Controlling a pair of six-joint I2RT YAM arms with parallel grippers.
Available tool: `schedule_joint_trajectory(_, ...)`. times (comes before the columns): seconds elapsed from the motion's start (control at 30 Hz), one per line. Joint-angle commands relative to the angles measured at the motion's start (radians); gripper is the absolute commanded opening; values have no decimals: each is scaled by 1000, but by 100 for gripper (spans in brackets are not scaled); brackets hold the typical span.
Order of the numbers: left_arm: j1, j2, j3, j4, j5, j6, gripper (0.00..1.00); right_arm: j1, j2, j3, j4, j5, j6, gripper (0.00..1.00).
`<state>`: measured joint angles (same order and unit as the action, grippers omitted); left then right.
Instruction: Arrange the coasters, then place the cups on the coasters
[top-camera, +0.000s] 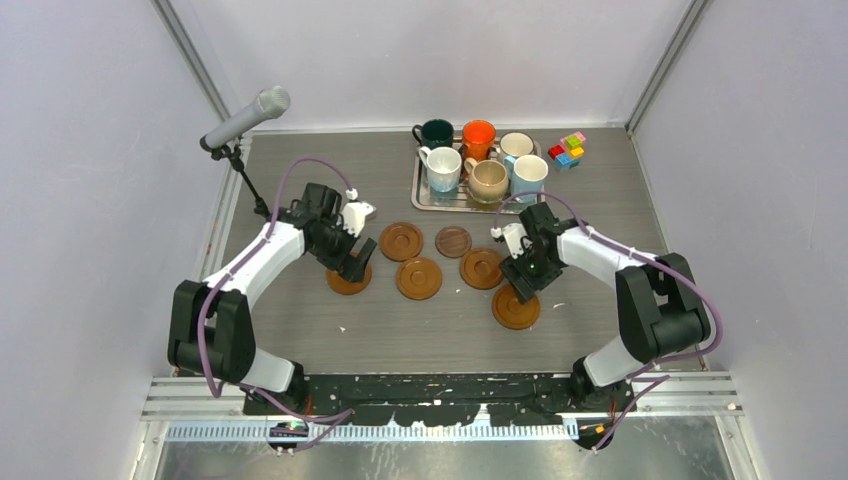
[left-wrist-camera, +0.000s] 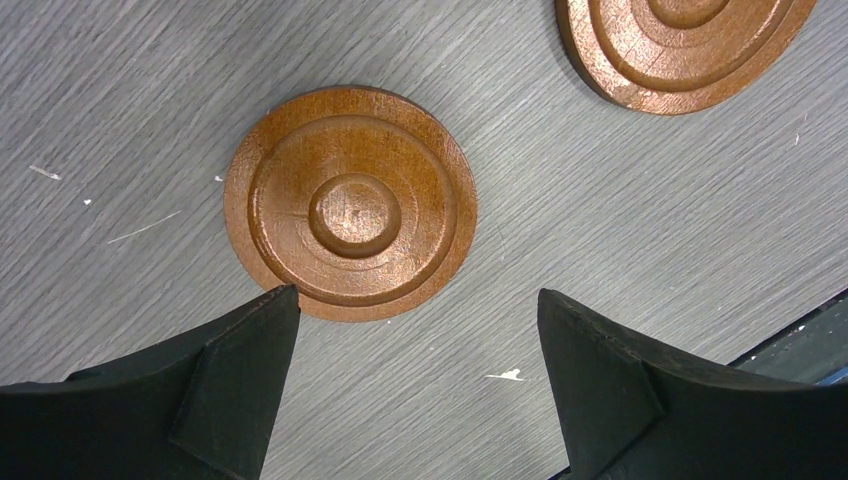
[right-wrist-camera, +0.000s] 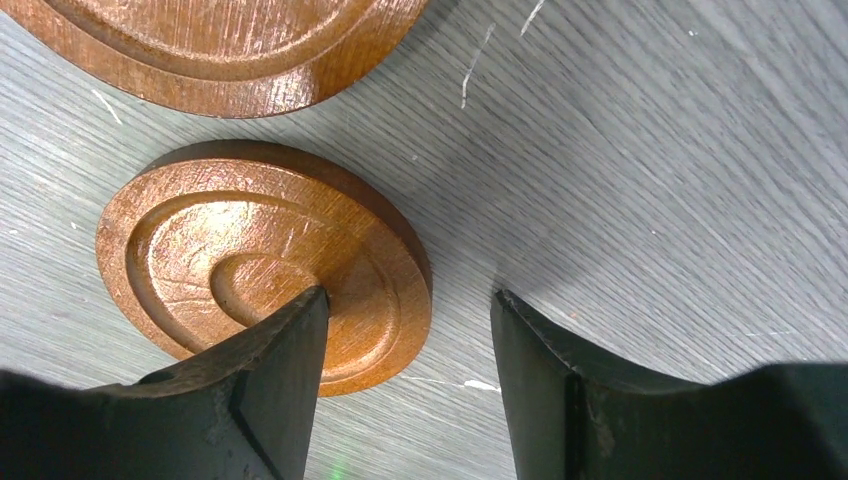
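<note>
the left tool (left-wrist-camera: 415, 330) is held low over the grey wood-grain surface (top-camera: 420, 345), with its two black fingers (left-wrist-camera: 235, 385) spread wide and nothing between them. just ahead of it, a round brown wooden coaster with a ringed centre (left-wrist-camera: 350, 203) is seen lying flat. the tip of one finger is seen at this coaster's near rim, but whether contact is made cannot be told. a second brown ringed coaster (left-wrist-camera: 685, 45) is cut off by the top edge of that view, apart from the first.

the right tool (right-wrist-camera: 410, 330) is set part-way open astride the rim of another round brown wooden coaster (right-wrist-camera: 230, 250). one finger is placed over the disc, close to its raised centre. the other is kept off the disc over the bare surface, with a gap left between it and the rim, so the disc is not clamped. a further brown coaster (right-wrist-camera: 200, 40) is seen just beyond it, apart.

in the overhead view, six coasters (top-camera: 419, 278) are spread across the middle of the surface, the smaller dark one (top-camera: 453, 241) among them. the six handled ceramic cups (top-camera: 488, 180) are all gathered on the rectangular silver tray (top-camera: 425, 200) at the far side.
</note>
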<state>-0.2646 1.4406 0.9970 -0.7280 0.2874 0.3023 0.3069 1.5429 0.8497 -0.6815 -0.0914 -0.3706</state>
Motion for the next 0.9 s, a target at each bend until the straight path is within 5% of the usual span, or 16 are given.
schedule_joint_trajectory(0.0, -4, 7, 38, -13, -6, 17, 91, -71, 59, -21, 59, 181, -94, 62)
schedule_joint_trajectory(0.87, -5, -32, 10, 50, 39, 21, 91, -223, 289, 280, 29, 162, -95, 55)
